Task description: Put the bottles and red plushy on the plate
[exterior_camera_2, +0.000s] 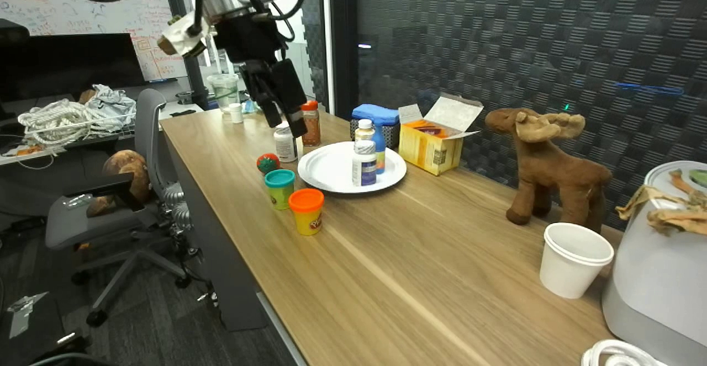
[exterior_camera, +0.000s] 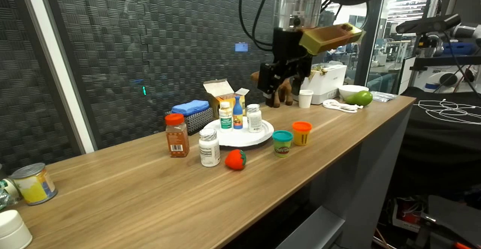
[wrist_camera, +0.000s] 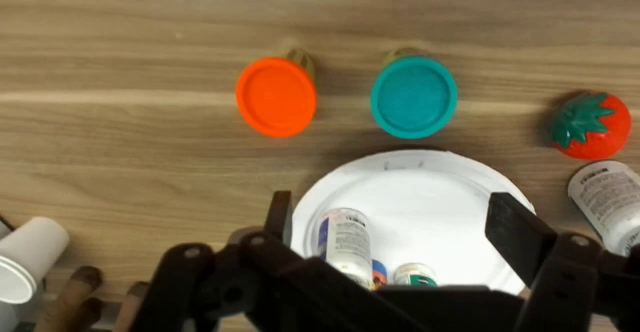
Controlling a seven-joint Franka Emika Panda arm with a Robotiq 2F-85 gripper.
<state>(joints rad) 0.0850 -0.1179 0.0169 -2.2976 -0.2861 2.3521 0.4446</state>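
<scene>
The white plate point(exterior_camera: 240, 140) holds a green-labelled white bottle point(exterior_camera: 226, 118), a blue bottle point(exterior_camera: 238, 115) and a white pill bottle point(exterior_camera: 254, 120), all upright. Another white pill bottle point(exterior_camera: 209, 149) stands on the table beside the plate; it also shows in the wrist view point(wrist_camera: 607, 199). The red strawberry-shaped plushy point(exterior_camera: 235, 160) lies next to it, off the plate, and is at the right of the wrist view point(wrist_camera: 592, 125). A spice bottle with red lid point(exterior_camera: 177, 138) stands on the table too. My gripper point(wrist_camera: 390, 202) is open and empty, high above the table, its fingers spanning the plate in the wrist view.
Two Play-Doh cans, teal-lidded point(exterior_camera: 282, 144) and orange-lidded point(exterior_camera: 301, 133), stand near the plate. Behind are an open yellow box point(exterior_camera_2: 433, 145), a blue cloth on a dark box point(exterior_camera_2: 375, 114) and a brown moose plush point(exterior_camera_2: 558, 167). White paper cups point(exterior_camera_2: 574, 261) stand further along.
</scene>
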